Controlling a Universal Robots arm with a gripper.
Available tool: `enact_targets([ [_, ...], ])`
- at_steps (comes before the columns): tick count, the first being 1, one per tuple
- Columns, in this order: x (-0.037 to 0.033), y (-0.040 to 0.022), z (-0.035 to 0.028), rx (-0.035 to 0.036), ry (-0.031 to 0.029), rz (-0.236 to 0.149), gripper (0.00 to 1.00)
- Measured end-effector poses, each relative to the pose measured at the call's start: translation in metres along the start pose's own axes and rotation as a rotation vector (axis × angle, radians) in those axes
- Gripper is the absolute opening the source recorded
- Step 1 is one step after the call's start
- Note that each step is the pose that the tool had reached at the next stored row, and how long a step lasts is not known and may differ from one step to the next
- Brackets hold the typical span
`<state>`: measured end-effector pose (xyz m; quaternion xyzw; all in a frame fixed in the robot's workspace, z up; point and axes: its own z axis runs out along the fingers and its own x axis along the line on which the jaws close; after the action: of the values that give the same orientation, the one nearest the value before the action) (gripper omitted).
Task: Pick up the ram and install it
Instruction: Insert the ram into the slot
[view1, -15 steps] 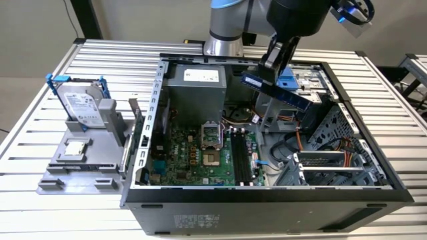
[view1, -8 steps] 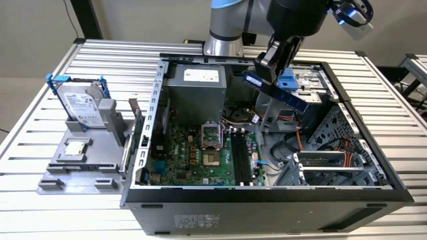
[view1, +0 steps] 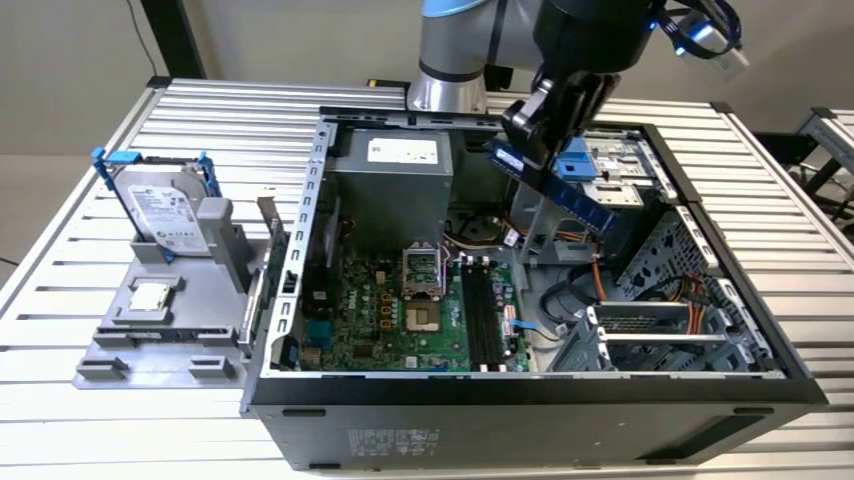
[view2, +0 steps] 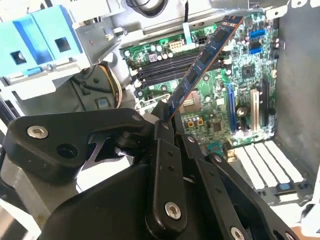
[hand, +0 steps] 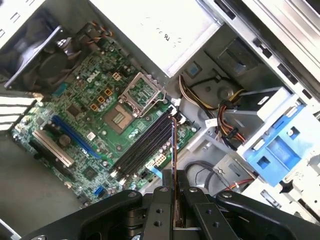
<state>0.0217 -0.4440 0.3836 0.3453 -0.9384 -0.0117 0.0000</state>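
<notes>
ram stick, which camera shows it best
The second wrist view: the ram shows its broad face, chips included, from the gripper to its far end. The exterior view shows it tilted above the open computer case. The first wrist view shows it edge-on, a thin line.

Open computer case (view1: 314, 200) lies on its side on a slatted metal table (view1: 80, 420). Inside is a green motherboard (view1: 387, 320) with the processor socket (view1: 424, 318) lid open, and a grey power supply (view1: 394, 180) at the far end. A blue plastic drive bracket (view1: 577, 160) sits toward the exterior view's right, with yellow and orange cables (hand: 227, 125) just beside it in the first wrist view. At the exterior view's left, a grey stand (view1: 160, 340) holds a hard drive (view1: 167, 205) upright in a blue-edged frame. A small square silver chip (view1: 151, 296) lies flat on the stand, nearer the camera.
</notes>
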Motion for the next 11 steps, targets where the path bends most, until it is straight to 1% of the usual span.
enact_targets([
  [11,0.0,0.0,0.0003,0.0017,-0.0043,0.198,0.0],
])
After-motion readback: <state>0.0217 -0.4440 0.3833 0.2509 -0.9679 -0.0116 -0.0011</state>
